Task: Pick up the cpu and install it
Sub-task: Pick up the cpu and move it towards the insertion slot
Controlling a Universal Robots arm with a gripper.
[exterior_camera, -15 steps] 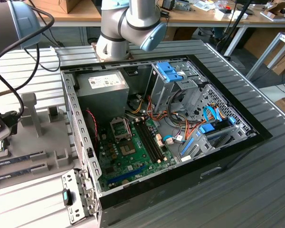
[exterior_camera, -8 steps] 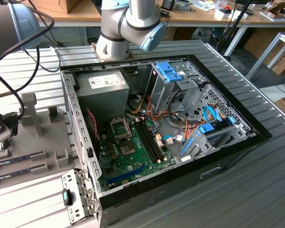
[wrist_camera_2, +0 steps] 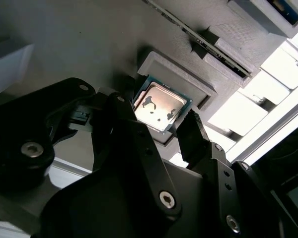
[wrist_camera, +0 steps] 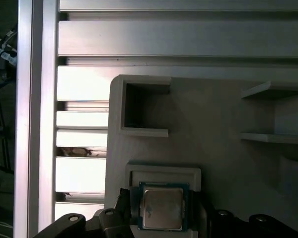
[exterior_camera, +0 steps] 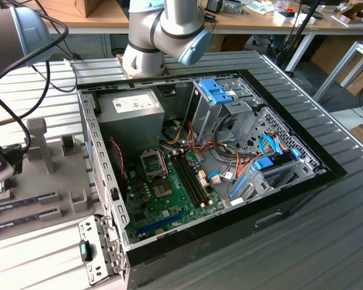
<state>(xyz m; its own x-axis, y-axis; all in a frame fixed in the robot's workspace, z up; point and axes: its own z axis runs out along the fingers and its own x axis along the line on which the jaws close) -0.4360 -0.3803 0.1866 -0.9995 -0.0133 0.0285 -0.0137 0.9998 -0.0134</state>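
Here, one cpu [wrist_camera_2: 161,106] flat in one grey holder [wrist_camera_2: 188,79] recess, between the tool's [wrist_camera_2: 154,111] two spread fingers [wrist_camera_2: 191,131], tool open, contact unclear.

Robotics lab workstation.
Robot arm [exterior_camera: 169,24], opened computer case [exterior_camera: 230,226] on ribbed metal tabletop [exterior_camera: 327,241], cluttered wooden desks [exterior_camera: 60,24] behind.

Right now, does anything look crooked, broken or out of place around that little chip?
Nothing stands out. The cpu lies flat and square in the recess of the grey holder, with the hand right at it. Dark blotches on its shiny top in the second wrist view look like reflections, not damage.
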